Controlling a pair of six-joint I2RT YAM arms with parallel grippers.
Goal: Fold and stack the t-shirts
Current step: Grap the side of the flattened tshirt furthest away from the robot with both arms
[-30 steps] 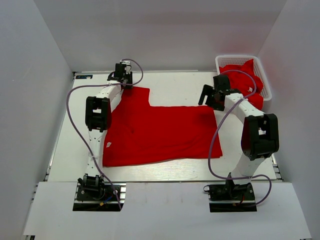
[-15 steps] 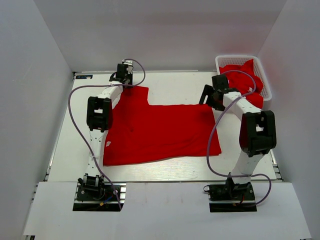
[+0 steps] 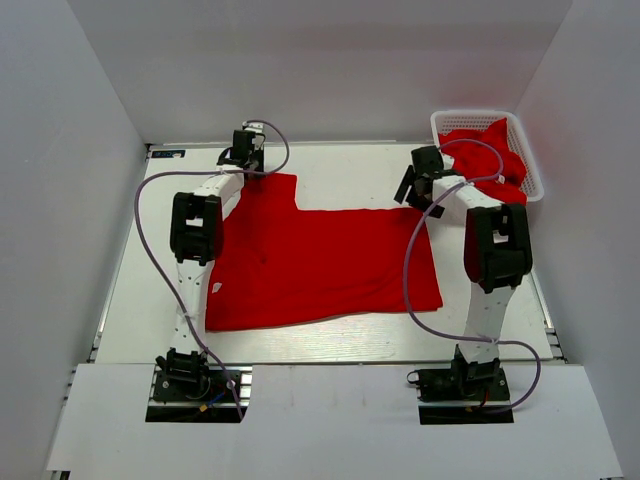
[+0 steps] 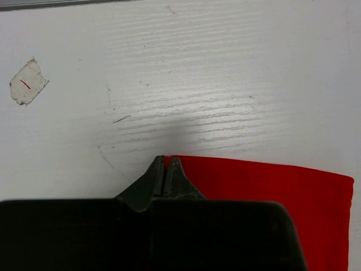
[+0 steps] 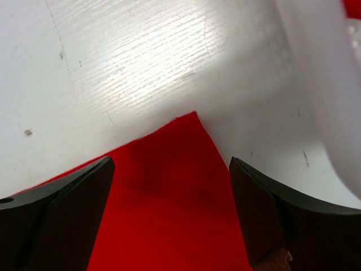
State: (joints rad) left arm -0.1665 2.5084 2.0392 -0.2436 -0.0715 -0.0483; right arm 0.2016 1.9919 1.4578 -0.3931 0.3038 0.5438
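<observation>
— Where was the shirt (image 3: 320, 260)?
— The red shirt lay spread flat on the white counter (image 3: 350, 165), between the two arms, with one sleeve reaching to the far left.
— And the left fingers (image 4: 157, 176)?
— Pressed together, pinching that sleeve's far left corner, low at the counter.
— The right fingers (image 5: 73, 209)?
— Spread wide over the shirt's far right corner, one finger to each side of it, gripping nothing.
— Anything else?
— A white basket (image 3: 440, 125) stood at the counter's far right corner, just beside the right arm, with more red shirts (image 3: 490, 140) heaped inside.
</observation>
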